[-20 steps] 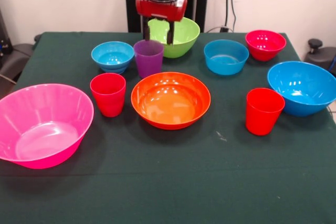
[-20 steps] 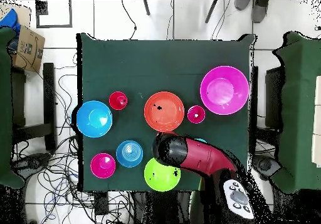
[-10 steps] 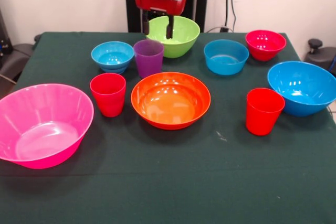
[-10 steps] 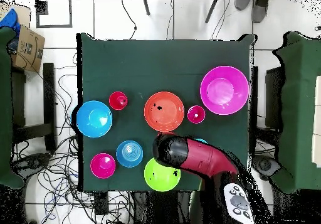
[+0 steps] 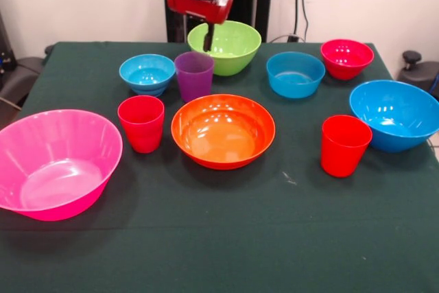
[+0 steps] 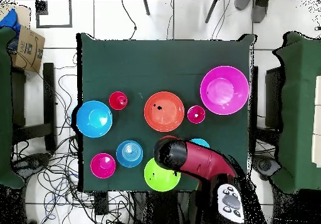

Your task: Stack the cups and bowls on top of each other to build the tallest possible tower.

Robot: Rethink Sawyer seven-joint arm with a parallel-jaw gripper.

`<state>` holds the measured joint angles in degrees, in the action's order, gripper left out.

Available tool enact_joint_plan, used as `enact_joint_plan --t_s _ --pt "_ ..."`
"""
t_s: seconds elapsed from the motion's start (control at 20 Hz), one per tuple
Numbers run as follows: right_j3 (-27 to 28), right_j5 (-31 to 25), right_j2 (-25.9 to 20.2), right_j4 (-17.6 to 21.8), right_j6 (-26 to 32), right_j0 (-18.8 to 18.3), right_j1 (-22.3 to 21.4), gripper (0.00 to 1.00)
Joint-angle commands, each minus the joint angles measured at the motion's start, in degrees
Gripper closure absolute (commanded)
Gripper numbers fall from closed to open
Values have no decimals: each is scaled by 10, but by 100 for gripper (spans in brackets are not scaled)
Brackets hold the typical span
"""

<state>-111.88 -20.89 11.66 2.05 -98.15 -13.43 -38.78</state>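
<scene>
Since the earlier frames the gripper (image 5: 208, 38) had been moved slightly to the left; nothing else had been shifted. Only one dark fingertip could be seen, before the lime green bowl (image 5: 230, 47), so whether it was apart or together could not be told; nothing was held. No tower had been begun. The purple cup (image 5: 194, 75) was set upright just below and slightly left of the gripper, mouth up, translucent, between the small blue bowl (image 5: 147, 73) and the green one. The orange bowl (image 5: 223, 130) was placed nearer the middle.
</scene>
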Motion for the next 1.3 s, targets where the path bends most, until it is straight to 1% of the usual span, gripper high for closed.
enact_joint_plan --t_s 0.05,0.15,0.25,0.8,1.0,1.3 --pt "48 60 34 3 -127 30 57 0" --pt "53 63 48 0 -134 37 62 0" --pt "56 64 53 0 -135 35 66 0" --pt "58 81 48 6 -139 18 67 0" --pt "45 126 37 -2 -155 5 76 0" --pt "36 183 37 -13 -177 5 105 0"
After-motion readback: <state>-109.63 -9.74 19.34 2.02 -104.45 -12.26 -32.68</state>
